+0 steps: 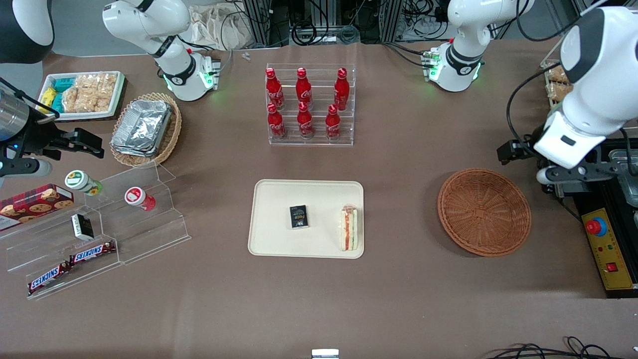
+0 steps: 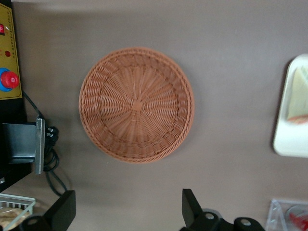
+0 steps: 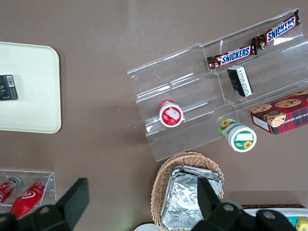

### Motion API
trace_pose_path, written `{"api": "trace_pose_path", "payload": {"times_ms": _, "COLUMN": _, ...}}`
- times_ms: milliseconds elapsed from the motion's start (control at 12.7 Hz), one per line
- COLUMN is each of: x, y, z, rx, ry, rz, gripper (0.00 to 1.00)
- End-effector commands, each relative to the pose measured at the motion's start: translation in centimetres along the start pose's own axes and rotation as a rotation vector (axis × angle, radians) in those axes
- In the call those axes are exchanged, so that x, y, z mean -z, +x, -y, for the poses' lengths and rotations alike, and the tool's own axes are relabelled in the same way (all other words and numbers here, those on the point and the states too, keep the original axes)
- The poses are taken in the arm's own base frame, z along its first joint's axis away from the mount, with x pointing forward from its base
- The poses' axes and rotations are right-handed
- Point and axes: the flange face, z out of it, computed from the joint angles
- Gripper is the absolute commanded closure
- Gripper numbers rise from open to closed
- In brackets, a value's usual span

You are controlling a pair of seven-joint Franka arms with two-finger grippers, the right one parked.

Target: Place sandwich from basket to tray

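The sandwich (image 1: 349,228) lies on the cream tray (image 1: 279,239), at the tray's edge nearest the basket, filling layers facing up. The round reddish-brown basket (image 1: 483,212) is empty. My left gripper (image 1: 511,151) hangs high above the table, farther from the front camera than the basket and toward the working arm's end. It is open and holds nothing. In the left wrist view the gripper (image 2: 126,202) has its fingers wide apart over bare table beside the basket (image 2: 136,104). The tray's edge (image 2: 288,139) and part of the sandwich (image 2: 299,96) also show there.
A small black box (image 1: 299,217) lies on the tray. A clear rack of red bottles (image 1: 310,104) stands farther back. A yellow control box with a red button (image 1: 605,249) sits beside the basket. An acrylic snack stand (image 1: 99,224) and the foil-container basket (image 1: 145,128) are toward the parked arm's end.
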Motion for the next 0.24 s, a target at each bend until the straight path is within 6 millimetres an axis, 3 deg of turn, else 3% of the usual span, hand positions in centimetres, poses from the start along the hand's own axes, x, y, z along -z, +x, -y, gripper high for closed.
{"api": "trace_pose_path", "payload": {"times_ms": 0, "x": -0.4, "y": -0.7, "z": 0.3, "rx": -0.043, "ry": 0.001, "rz": 0.006, "gripper": 0.0}}
{"api": "trace_pose_path", "payload": {"times_ms": 158, "x": 0.0, "y": 1.6, "z": 0.6, "rx": -0.043, "ry": -0.02, "rz": 0.051, "gripper": 0.0}}
